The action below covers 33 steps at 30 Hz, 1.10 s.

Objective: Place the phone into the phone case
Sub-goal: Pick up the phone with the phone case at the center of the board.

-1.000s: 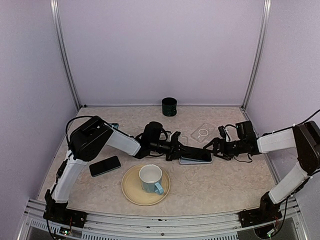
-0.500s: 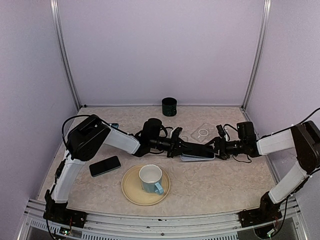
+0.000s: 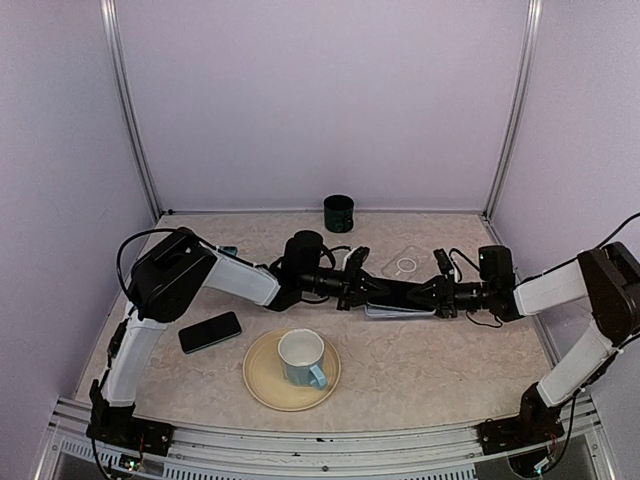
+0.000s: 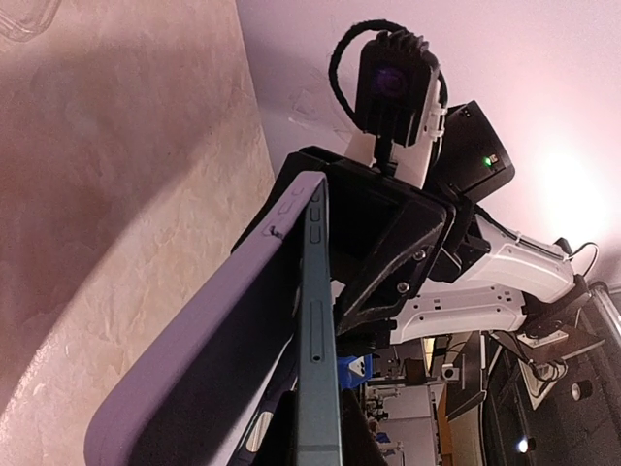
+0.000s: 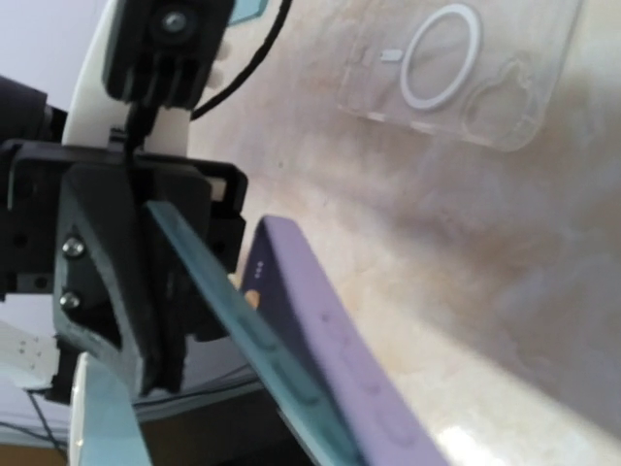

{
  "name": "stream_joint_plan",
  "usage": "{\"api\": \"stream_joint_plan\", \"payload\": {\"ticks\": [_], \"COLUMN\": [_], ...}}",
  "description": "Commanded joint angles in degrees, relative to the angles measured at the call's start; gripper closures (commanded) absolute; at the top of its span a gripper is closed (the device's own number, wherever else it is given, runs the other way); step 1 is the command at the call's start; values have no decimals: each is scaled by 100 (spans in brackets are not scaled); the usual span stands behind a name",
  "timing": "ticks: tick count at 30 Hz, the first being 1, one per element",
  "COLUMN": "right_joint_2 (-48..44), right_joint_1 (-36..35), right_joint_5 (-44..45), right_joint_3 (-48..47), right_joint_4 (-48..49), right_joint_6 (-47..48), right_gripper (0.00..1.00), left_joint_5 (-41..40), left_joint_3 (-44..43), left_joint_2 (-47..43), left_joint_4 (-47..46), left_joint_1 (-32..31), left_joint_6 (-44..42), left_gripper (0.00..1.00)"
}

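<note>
A teal-edged phone is held up off the table, screen up, partly set in a lavender phone case. My left gripper is shut on the phone's near end. In the top view the phone and the phone case span the gap between my left gripper and my right gripper. The right gripper's black fingers straddle the far end of phone and case; whether they press on it does not show. The right wrist view shows the phone beside the case, its own fingers hidden.
A clear phone case lies on the table just behind the grippers. A second black phone lies at the left. A tan plate holds a pale blue mug in front. A dark cup stands by the back wall.
My right gripper has moved left onto the phone's far end and its jaws have narrowed. The phone and case have been raised and shifted slightly right. The left gripper stays shut on the phone.
</note>
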State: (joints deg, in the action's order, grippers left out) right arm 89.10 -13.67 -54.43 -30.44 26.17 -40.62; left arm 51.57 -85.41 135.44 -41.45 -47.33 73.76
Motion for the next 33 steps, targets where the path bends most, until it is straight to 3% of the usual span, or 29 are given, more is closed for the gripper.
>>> {"api": "stream_joint_plan", "payload": {"ticks": [1, 6, 18, 20, 29, 33], "right_joint_2": [44, 50, 64, 57, -36, -112], "right_joint_1": [28, 39, 49, 49, 84, 100], "right_joint_5": [-427, -561, -817, -850, -1008, -1070], "right_joint_3": [43, 67, 139, 143, 185, 190], "right_joint_4": [513, 679, 1019, 1062, 1329, 1391], "right_joint_6": [-110, -194, -440, -483, -694, -752], "right_gripper": [54, 69, 93, 99, 100, 100], "left_joint_5": [182, 195, 203, 207, 91, 61], "left_joint_3": [22, 52, 57, 72, 258, 355], "left_joint_2": [-366, -380, -390, -388, -572, -635], "left_joint_4": [-373, -377, -367, -357, -24, 26], "left_joint_1": [-81, -81, -56, -42, 98, 157], "left_joint_6": [-18, -28, -37, -50, -399, -473], "left_gripper": [100, 100, 100, 96, 75, 69]}}
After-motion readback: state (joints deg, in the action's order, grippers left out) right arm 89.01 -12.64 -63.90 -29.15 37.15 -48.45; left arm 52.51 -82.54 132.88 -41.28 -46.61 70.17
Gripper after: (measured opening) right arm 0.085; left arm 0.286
